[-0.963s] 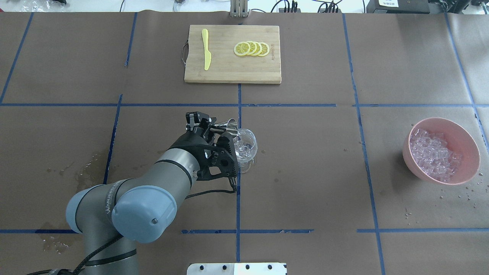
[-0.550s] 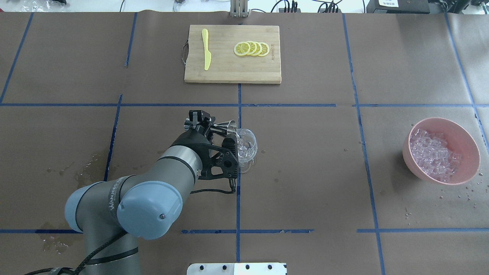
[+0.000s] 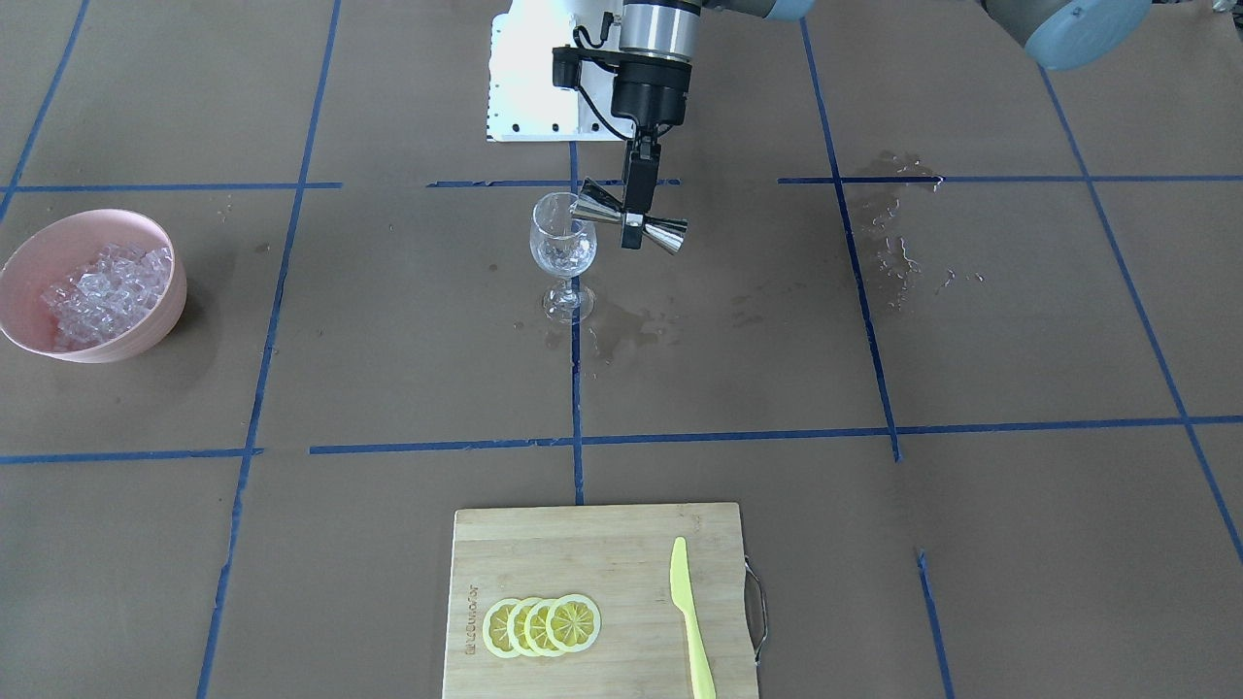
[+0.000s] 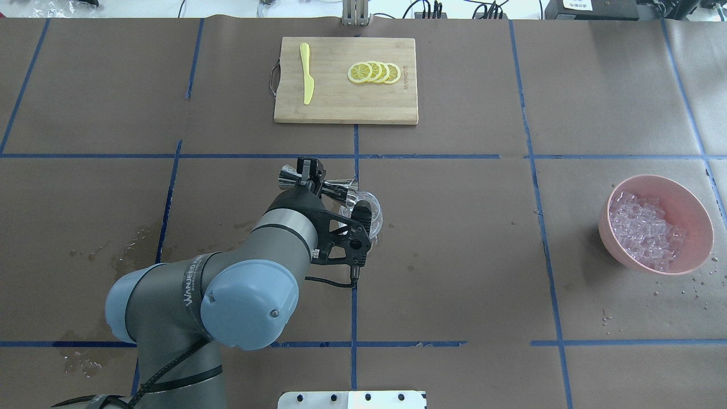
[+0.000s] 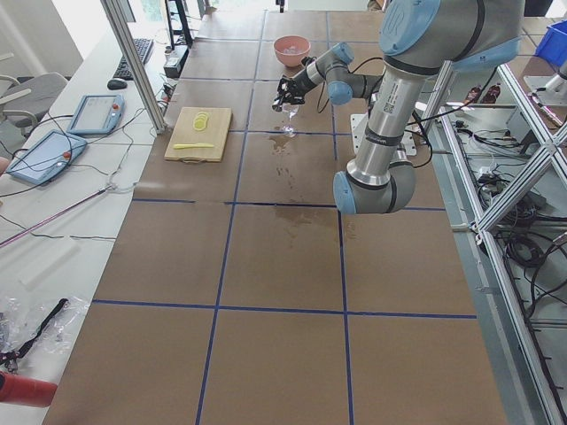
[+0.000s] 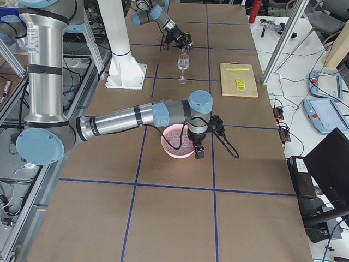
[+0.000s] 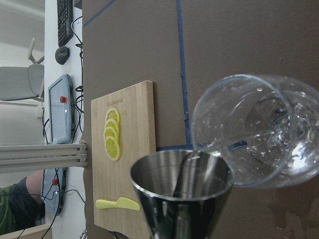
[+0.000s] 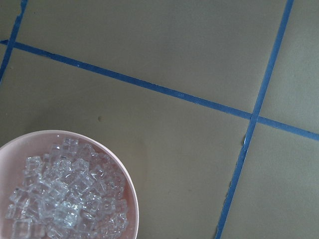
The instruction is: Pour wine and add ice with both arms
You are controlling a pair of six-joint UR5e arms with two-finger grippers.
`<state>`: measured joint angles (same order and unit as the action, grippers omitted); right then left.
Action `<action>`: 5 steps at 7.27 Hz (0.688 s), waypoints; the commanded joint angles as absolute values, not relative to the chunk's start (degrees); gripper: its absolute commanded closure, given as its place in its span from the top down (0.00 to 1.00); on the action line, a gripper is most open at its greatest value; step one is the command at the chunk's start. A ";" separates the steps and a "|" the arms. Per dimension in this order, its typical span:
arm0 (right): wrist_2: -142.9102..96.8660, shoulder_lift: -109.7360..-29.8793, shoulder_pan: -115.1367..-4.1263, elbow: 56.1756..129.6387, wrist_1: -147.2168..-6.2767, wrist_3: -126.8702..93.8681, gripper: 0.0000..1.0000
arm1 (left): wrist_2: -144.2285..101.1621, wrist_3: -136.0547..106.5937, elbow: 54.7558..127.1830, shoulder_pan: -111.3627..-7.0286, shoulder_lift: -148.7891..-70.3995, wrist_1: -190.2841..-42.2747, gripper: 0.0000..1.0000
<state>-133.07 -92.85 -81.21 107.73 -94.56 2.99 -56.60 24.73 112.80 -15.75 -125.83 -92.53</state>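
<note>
The left gripper [image 3: 632, 225] pinches a steel jigger [image 3: 668, 234] at its waist, long axis nearly level, mouth at the rim of the wine glass [image 3: 561, 248] just to its right; the ice [image 3: 97, 289] lies well apart in the pink bowl [image 3: 155, 325] beneath the right gripper [image 6: 197, 150], whose jaw state cannot be told.

Jigger [image 7: 174, 219] is polished metal, mirror-glossy. Wine glass [image 3: 563, 248] is clear smooth glass with droplets inside. Table cover [image 4: 454, 255] is matt brown paper, the wet stains [image 3: 621, 330] darker; tape lines [image 4: 443, 156] are blue, slightly shiny. Cutting board [image 4: 341, 108] at the far edge is pale matt wood with grain; knife [image 4: 307, 79] is smooth yellow plastic. Bowl [image 4: 690, 199] is pink, matt, plastic-looking; ice [image 4: 644, 233] is glassy. Left arm [image 4: 284, 238] is satin grey metal; left gripper [image 3: 633, 228] is matt black.
</note>
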 commanded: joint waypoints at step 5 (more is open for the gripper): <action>-133.07 -92.90 -81.21 107.75 -94.57 3.08 1.00 | -56.51 35.95 112.76 -16.08 -133.07 -77.08 0.00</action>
